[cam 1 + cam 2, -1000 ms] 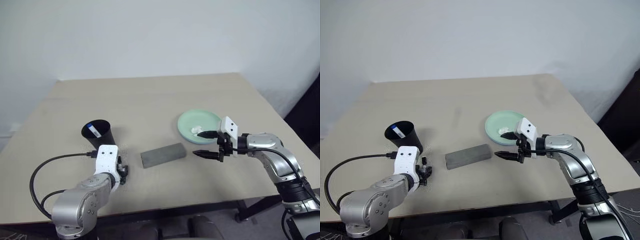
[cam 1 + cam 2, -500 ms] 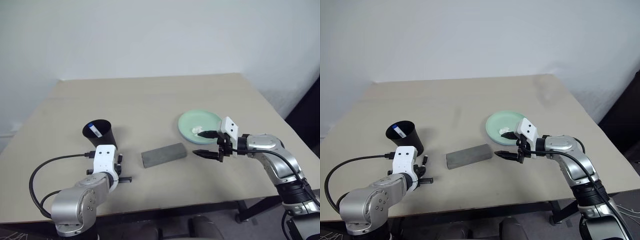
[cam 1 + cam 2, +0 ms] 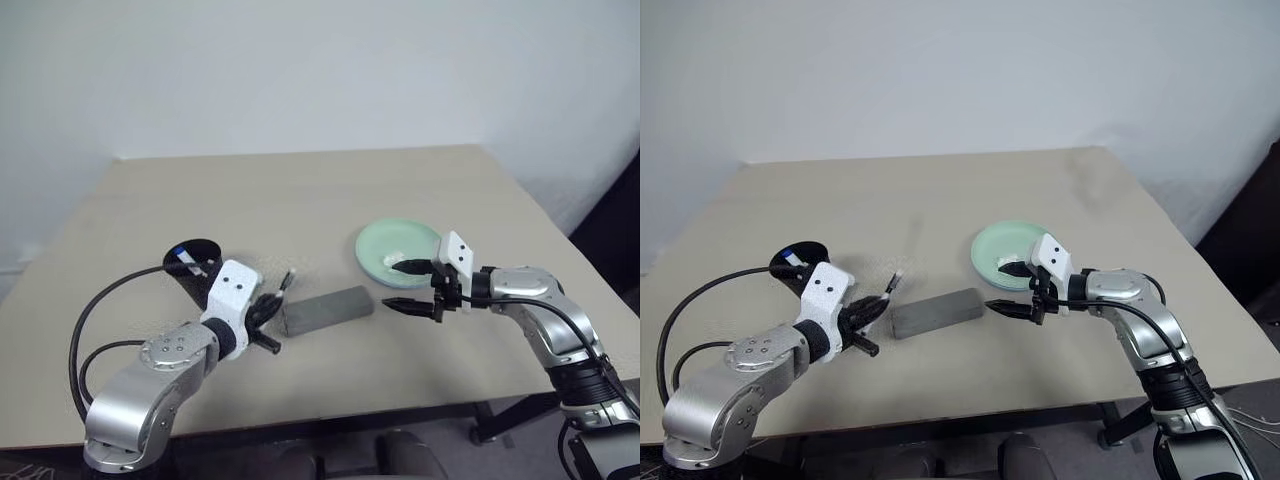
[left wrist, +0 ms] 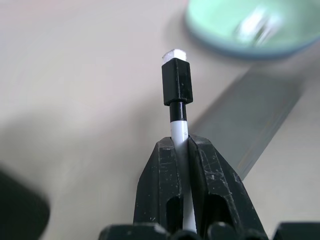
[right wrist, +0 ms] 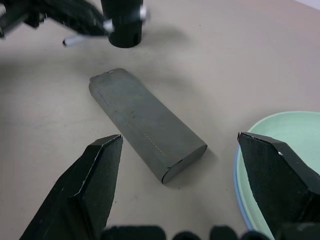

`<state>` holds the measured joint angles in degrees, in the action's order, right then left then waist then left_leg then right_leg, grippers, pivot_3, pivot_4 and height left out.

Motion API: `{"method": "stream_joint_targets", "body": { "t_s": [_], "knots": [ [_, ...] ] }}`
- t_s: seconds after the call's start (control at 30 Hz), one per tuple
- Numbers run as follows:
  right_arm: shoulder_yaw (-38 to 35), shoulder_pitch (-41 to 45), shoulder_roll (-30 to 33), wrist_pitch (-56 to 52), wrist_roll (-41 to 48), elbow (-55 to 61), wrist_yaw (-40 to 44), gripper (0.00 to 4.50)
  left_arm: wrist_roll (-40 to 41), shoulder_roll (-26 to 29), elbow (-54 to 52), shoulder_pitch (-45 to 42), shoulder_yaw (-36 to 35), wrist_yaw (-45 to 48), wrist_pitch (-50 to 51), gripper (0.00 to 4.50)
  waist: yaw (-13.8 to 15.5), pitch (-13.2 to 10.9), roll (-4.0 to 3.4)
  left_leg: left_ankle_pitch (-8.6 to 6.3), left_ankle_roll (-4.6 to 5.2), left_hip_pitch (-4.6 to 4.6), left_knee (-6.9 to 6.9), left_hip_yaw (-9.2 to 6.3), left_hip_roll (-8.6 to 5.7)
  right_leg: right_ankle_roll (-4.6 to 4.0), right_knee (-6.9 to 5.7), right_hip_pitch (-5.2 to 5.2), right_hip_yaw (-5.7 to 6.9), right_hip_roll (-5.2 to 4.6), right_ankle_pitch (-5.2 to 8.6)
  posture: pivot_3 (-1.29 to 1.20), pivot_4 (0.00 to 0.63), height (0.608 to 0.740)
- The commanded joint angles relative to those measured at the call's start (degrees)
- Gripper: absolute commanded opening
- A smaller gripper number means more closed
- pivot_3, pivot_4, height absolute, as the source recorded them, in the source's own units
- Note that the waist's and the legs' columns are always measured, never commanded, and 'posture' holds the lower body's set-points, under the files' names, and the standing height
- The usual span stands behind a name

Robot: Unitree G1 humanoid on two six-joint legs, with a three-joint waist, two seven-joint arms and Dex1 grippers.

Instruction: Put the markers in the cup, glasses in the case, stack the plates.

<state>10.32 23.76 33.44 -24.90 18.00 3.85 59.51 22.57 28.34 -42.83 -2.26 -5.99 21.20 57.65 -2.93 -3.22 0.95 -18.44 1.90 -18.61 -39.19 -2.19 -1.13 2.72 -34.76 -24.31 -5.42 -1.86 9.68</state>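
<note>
Nearest to me, my left gripper [image 3: 268, 318] is pressed together on the black-capped marker [image 4: 177, 97], pinching its white barrel, with the cap end sticking out past the fingertips. It hangs above the table [image 3: 330, 190], off the surface, between the cup [image 3: 194, 268] and the grey glasses case [image 3: 326, 309].

My right gripper [image 3: 408, 287] hovers just beside the far end of the case, jaws spread wide, nothing in them. In the right wrist view the case lies closed between the two fingers [image 5: 92, 175], not touched.

Further back on my left stands the black cup, upright. A blue-capped marker [image 3: 181, 256] shows inside at the rim. Judgement: one marker is already in; the one I hold is the second, and it has yet to go in.

Further back on my right sits the mint green plate [image 3: 398, 253], with a light blue edge under it in the right wrist view [image 5: 238, 176]. Judgement: the plates look stacked. A small white patch of glare shows on the green plate.

Glasses: I cannot tell whether they are inside the shut case.

Left to do, as far as I can judge: drop this marker in the cup, and confirm the glasses.
</note>
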Motion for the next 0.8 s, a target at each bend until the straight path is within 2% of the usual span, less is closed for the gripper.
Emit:
{"method": "stream_joint_targets", "body": {
  "t_s": [0.03,0.2,0.4,0.57,0.8],
  "knots": [
    [-1.52,0.93,0.23,0.68,0.33,0.98,-0.26,4.0,-0.59,-1.61,-0.12,-2.85,-3.84,-0.2,-9.74,0.01,-0.01,0.0,0.0,0.0,0.0,0.0,-0.01,0.01,0.0,0.0,0.01,0.01,0.0,0.0,0.0,0.0,0.0,0.74],
    [-1.72,0.89,0.41,0.71,0.36,1.07,-0.27,4.0,-11.4,-3.93,4.52,-3.96,-6.87,-8.74,-26.52,0.01,-0.06,0.01,0.0,0.01,0.01,0.05,-0.05,0.06,0.01,0.05,-0.01,0.07,-0.03,0.0,-0.04,0.0,0.0,0.74],
    [-1.7,0.98,0.58,0.7,0.32,1.09,-0.27,4.0,-25.74,-1.7,11.38,0.43,-8.81,-16.33,-43.48,0.01,0.01,0.01,0.0,0.0,0.03,0.04,-0.03,0.03,0.0,0.05,0.01,0.06,-0.02,0.01,-0.05,0.0,0.0,0.74],
    [-1.48,1.24,0.47,0.65,0.28,1.12,-0.36,4.0,-29.54,-2.75,18.09,1.24,-11.51,-21.1,-50.93,0.01,0.36,0.01,0.03,-0.01,0.04,0.02,-0.04,-0.01,0.0,0.05,0.01,0.07,0.02,-0.03,-0.05,0.0,0.0,0.74],
    [-1.15,1.8,0.22,0.52,0.27,0.98,-0.37,4.0,-27.41,-4.78,27.76,-1.84,-9.37,-19.42,-57.94,0.01,0.36,0.02,0.04,0.0,0.04,0.03,-0.05,0.01,0.0,0.06,-0.02,0.07,0.03,-0.02,-0.06,0.0,0.0,0.74]
  ]
}}
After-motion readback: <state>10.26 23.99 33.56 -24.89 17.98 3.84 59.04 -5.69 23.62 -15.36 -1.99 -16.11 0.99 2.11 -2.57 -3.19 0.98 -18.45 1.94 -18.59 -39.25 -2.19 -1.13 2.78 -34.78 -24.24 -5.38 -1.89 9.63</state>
